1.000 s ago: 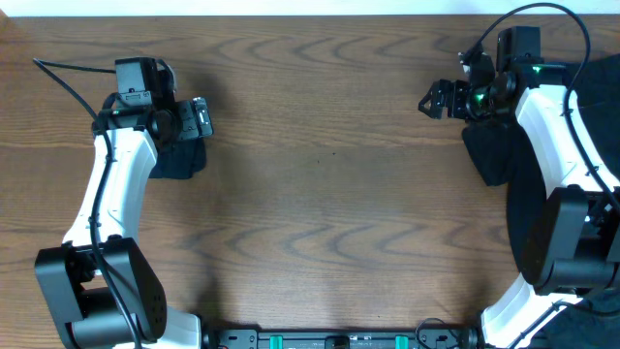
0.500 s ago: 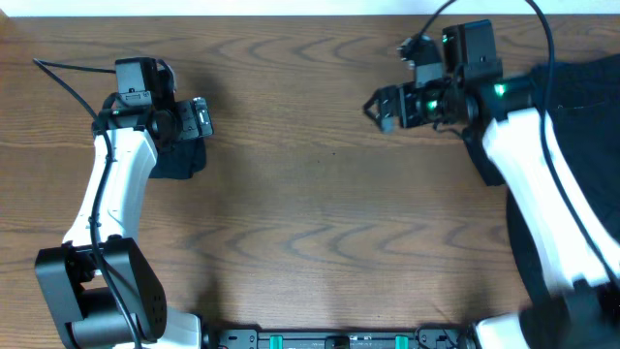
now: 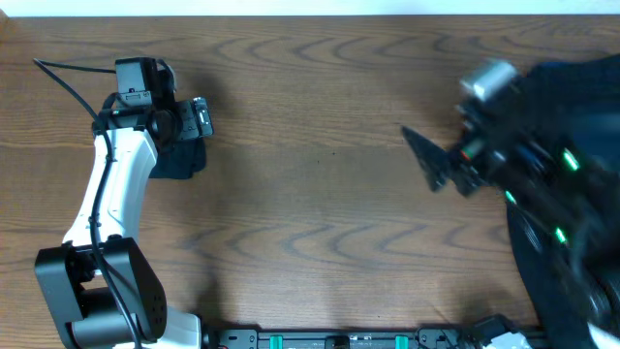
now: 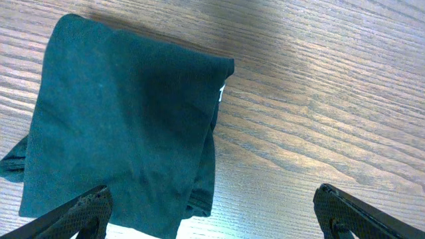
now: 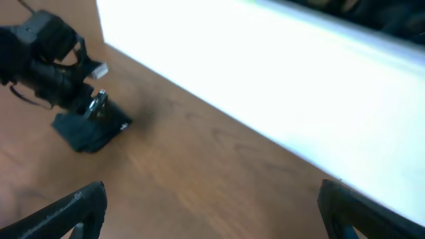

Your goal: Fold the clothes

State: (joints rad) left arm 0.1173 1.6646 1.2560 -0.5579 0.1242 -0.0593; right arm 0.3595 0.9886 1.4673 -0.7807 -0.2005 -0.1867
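Clothes (image 4: 126, 119), folded into a dark rectangle, lay just under my left gripper (image 4: 212, 214), fingers spread and empty, while my right gripper (image 5: 209, 202), well apart from it, gaped empty too.

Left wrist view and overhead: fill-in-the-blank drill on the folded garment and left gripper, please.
The folded garment lies on a ___ table. The left gripper hangs over it with jaws ___, holding nothing. A tiny ___ tag shows at the garment's edge. In the overhead view, the dark clothes pile sits at the table's ___ side.
Missing: wooden; open; white; right.
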